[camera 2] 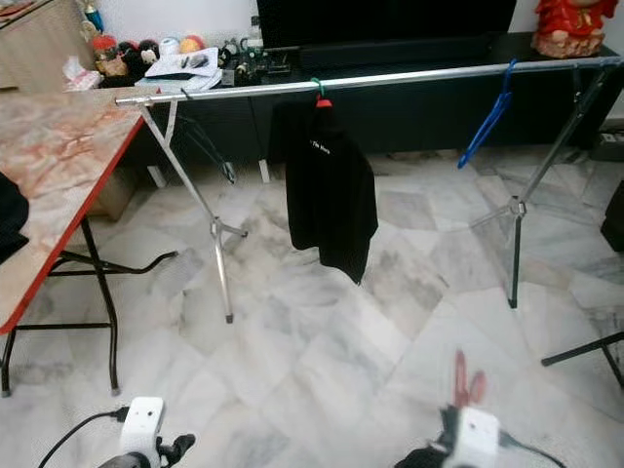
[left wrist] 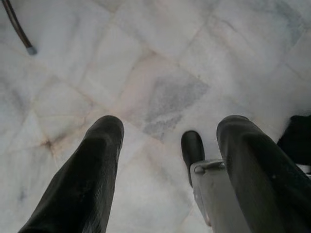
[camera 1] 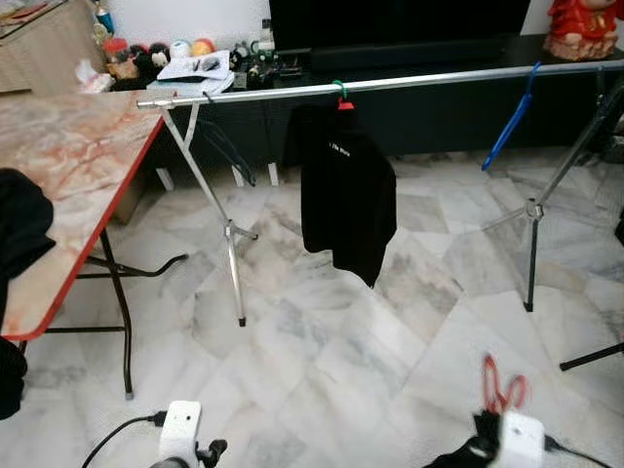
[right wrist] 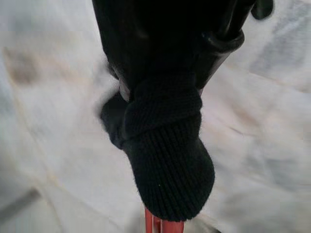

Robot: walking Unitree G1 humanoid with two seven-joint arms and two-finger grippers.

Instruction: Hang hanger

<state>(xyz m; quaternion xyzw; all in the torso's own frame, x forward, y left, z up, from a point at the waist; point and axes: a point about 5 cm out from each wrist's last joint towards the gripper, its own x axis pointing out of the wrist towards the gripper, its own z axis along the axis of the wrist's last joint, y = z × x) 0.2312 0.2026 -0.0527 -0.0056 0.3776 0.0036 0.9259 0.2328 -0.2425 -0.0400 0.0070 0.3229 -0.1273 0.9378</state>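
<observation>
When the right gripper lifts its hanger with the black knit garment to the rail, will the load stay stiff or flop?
The black knit garment looks soft, so it probably sags and swings. The red hanger likely stays stiff. The right gripper seems clamped through cloth, so slipping is possible.

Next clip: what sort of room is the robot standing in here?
Most likely a home living room used for drying laundry: a marble tile floor, a metal clothes rail carrying a black garment and a blue hanger, and a dark low cabinet with toys behind it.
</observation>
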